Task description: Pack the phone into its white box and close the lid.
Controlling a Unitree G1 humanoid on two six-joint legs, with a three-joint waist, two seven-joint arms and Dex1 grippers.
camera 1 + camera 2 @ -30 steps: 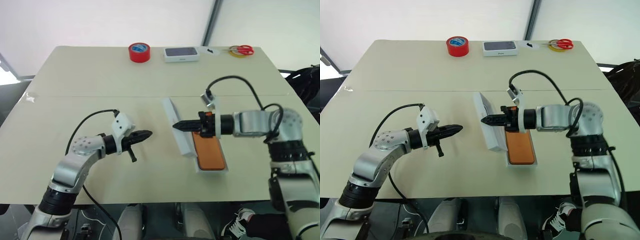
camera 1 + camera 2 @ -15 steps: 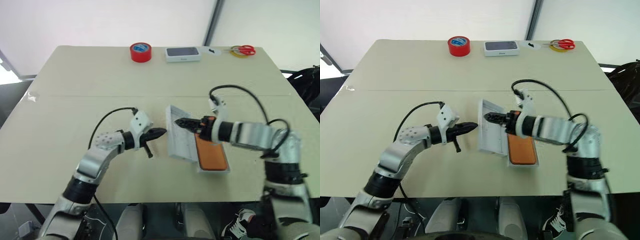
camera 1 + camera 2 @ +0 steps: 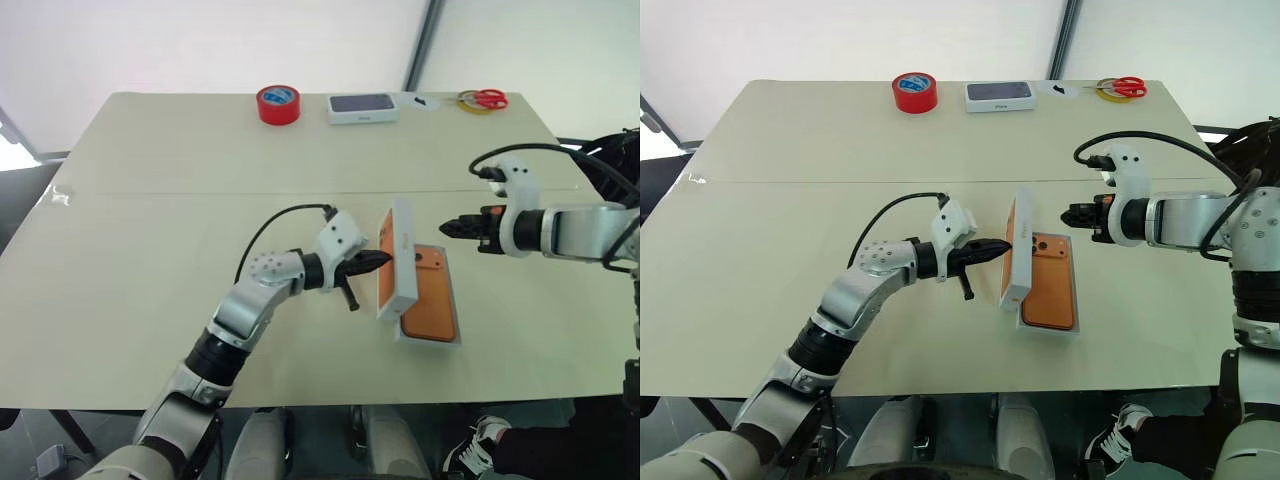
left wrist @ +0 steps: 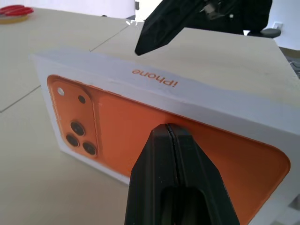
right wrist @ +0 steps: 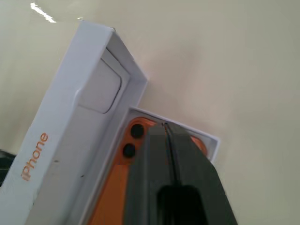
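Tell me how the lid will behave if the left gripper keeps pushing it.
The lid stands on its long edge beside the white box, so it will probably tip over the phone. Thin, hollow cardboard: likely light, easily overshot. The shut left gripper touches its glossy printed face at a single spot, so it may slide or twist.

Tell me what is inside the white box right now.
The phone lies flat in the white box, orange back up, camera block at the far end. The lid stands on edge along the box's left side, hiding the phone's left edge in the head views. The box floor is covered.
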